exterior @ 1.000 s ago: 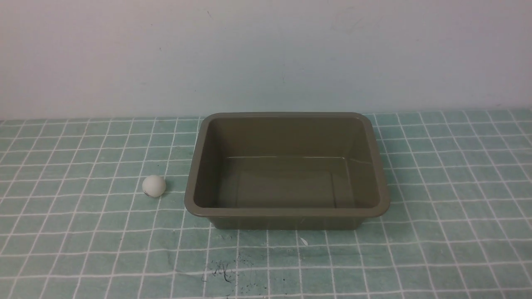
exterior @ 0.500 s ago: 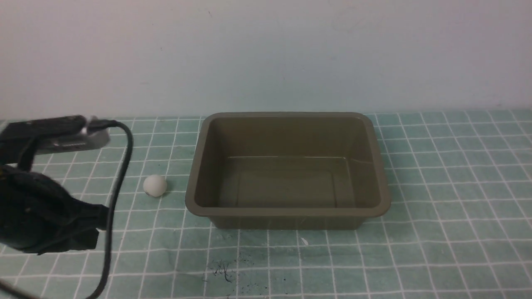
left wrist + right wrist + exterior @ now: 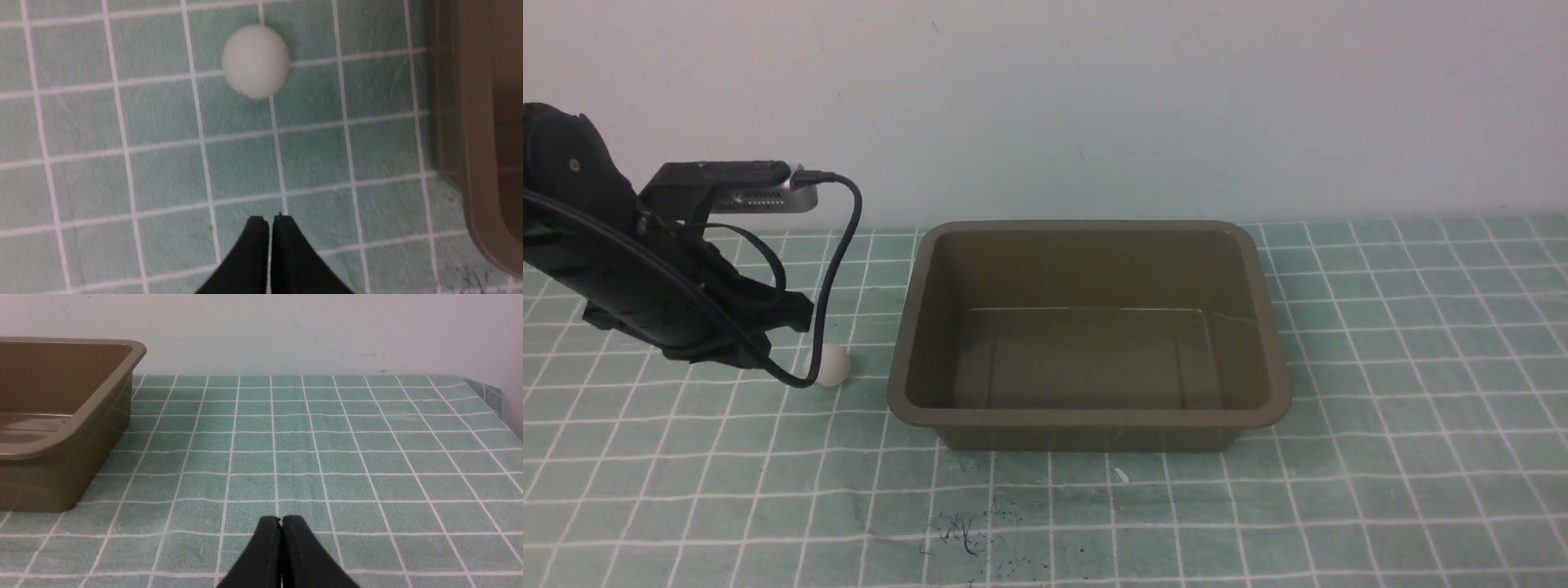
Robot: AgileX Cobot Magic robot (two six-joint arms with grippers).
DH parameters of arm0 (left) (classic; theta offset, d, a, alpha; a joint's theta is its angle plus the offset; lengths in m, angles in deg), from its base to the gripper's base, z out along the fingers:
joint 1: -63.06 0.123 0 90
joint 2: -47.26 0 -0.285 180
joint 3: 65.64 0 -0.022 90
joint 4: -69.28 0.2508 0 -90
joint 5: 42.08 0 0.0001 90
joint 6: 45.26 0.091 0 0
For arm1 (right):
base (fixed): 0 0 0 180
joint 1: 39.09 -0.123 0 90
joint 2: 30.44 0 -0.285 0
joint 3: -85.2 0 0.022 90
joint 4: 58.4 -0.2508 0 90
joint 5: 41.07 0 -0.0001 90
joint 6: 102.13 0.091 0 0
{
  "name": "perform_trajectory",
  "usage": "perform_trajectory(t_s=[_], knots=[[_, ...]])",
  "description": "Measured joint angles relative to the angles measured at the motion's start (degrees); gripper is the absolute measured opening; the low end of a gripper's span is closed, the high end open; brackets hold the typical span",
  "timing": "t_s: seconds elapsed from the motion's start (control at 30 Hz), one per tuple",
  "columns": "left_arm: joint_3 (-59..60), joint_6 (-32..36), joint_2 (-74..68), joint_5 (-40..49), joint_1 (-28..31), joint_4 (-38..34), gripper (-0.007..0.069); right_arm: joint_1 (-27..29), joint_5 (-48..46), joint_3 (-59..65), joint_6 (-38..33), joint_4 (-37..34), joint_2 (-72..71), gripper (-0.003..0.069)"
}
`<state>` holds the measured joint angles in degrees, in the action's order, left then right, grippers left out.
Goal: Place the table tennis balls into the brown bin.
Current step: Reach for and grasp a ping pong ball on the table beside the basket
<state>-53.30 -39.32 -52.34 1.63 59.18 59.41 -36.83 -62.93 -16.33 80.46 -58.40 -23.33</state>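
White ball (image 3: pixel 834 367) seen left-centre of front frame, beside brown bin (image 3: pixel 1086 418); left fingers (image 3: pixel 255 249) clenched, ball ahead, untouched; right fingers (image 3: pixel 267 547) clenched, farther.

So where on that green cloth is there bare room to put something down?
The widest bare patch of checked cloth lies right of the brown bin. The strip in front of the bin is bare too, apart from dark scribbles. Left of the bin is crowded: the ball sits close to it, with the left tool close by.
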Motion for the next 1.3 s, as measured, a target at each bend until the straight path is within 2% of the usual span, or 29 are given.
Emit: perform_trajectory(t_s=[0.17,0.23,0.27,0.3,0.4,0.53,0.77,0.8,0.93,1.1,1.2,1.3], knots=[[-0.2,7.5,-2.6,-8.4,0.0,-0.2,0.0091,0.0,0.0,0.0,0.0,0.0,0.0,-0.0013],[-0.4,10.0,-4.7,-11.6,0.0,-1.2,0.0185,0.0,0.0,0.0,0.0,0.0,0.0,-0.0013],[-0.4,10.1,-4.7,-11.8,0.0,-1.4,0.0185,0.0,0.0,0.0,0.0,0.0,0.0,-0.0013],[-0.4,10.9,-6.5,-13.2,0.0,-2.3,0.0258,0.0,0.0,0.0,0.0,0.0,0.0,-0.0013],[-0.8,11.3,-11.2,-14.9,0.0,-3.9,0.0392,0.0,0.0,0.0,0.0,0.0,0.0,-0.0013],[-2.7,11.3,-16.1,-14.9,0.0,-4.9,0.0472,0.0,0.0,0.0,0.0,0.0,0.0,-0.0013],[-5.8,11.4,-20.6,-15.8,0.0,-7.1,0.0484,0.0,0.0,0.0,0.0,0.0,0.0,-0.0013],[-5.9,11.4,-21.1,-15.8,0.0,-7.3,0.0472,0.0,0.0,0.0,0.0,0.0,0.0,-0.0013],[-6.2,11.5,-22.7,-15.2,0.0,-7.4,0.0343,0.0,0.0,0.0,0.0,0.0,0.0,-0.0013],[-9.5,11.5,-18.0,-6.5,-0.3,-6.4,0.0346,0.0,0.0,0.0,0.0,0.0,0.0,-0.0013],[-12.3,11.7,-13.4,-4.1,-1.7,-8.4,0.0346,0.0,0.0,0.0,0.0,0.0,0.0,-0.0013],[-15.6,15.6,-9.2,-4.7,-7.3,-11.9,0.0346,0.0,0.0,0.0,0.0,0.0,0.0,-0.0013]])
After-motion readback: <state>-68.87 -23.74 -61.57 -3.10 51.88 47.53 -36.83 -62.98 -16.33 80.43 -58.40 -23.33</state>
